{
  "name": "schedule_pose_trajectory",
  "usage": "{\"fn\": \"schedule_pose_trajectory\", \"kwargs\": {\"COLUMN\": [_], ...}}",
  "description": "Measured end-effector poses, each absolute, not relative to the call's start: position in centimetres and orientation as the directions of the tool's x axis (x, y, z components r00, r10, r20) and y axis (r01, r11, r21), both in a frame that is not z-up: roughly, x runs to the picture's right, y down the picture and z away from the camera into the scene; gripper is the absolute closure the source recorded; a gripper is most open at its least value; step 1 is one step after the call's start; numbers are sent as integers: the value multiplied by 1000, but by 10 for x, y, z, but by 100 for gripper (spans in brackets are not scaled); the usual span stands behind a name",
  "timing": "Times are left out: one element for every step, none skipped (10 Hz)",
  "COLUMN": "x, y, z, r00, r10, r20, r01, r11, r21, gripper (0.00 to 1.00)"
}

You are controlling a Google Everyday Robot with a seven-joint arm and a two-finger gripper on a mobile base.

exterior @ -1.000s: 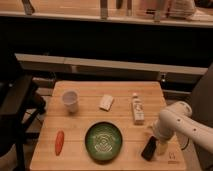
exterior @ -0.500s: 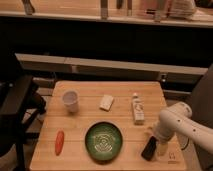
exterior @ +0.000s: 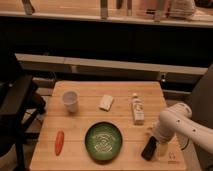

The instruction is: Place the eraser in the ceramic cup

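Smooth white rounded arm [exterior: 176, 120], pale hand [exterior: 159, 146] at front-right corner of table [exterior: 120, 90]

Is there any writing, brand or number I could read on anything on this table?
No text is readable.
Label on the small bottle: too blurred to read.
Faint mark on the table: too small to read.
The tool hangs at the eraser, beside that mark.
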State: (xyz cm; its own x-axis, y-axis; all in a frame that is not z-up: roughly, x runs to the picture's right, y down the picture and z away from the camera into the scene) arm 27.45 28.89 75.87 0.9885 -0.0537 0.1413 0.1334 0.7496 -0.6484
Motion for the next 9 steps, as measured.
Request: {"fn": "schedule_pose_trajectory", "kwargs": {"x": [275,275,275,275,275,275,275,276,276], "y": [289,290,290,291,291,292,292,293,293], "z": [759,759,759,760,760,760,760,761,761], "r00": [988,988,988,988,987,987,987,987,986], "r10": [-55,-56,-58,-59,-61,-62,-63,-64,-65], "r20": [143,144,144,146,147,147,149,150,151], "r01": [136,137,138,141,143,144,146,147,149], "r11": [749,748,746,745,745,744,744,743,742], "r21": [-649,-650,-651,-652,-652,-652,-652,-653,-654], "gripper": [20,20,20,20,20,20,20,20,20]}}
